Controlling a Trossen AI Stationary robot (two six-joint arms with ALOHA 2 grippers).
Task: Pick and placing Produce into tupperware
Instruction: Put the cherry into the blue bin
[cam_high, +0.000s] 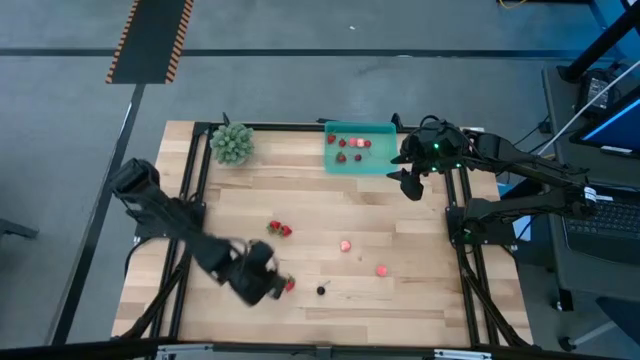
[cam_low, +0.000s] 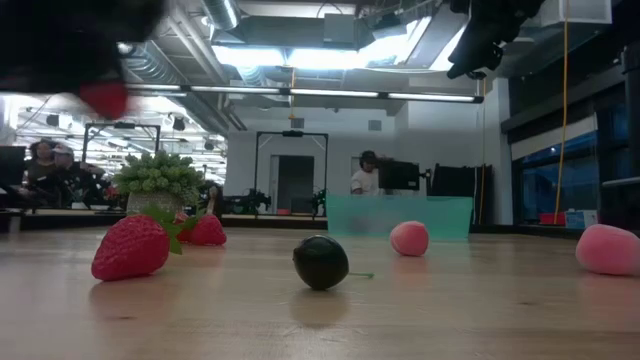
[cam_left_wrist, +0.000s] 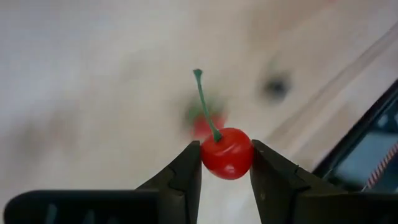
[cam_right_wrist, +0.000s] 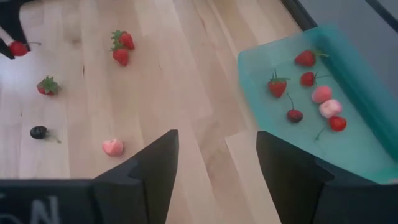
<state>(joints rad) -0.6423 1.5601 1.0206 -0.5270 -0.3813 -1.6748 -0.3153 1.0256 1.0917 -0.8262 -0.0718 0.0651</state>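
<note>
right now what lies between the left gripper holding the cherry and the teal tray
In the high view, two strawberries lie on the wood between the left gripper, shut on a red cherry, and the teal tray. The rest is bare.

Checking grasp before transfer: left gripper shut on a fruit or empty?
Shut on a fruit. In the left wrist view the left gripper pinches a red cherry between both fingers, its green stem sticking out.

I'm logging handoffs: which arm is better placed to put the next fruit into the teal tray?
Left. The left gripper is shut on a red cherry, lifted off the table. The right gripper hangs open and empty beside the teal tray.
</note>
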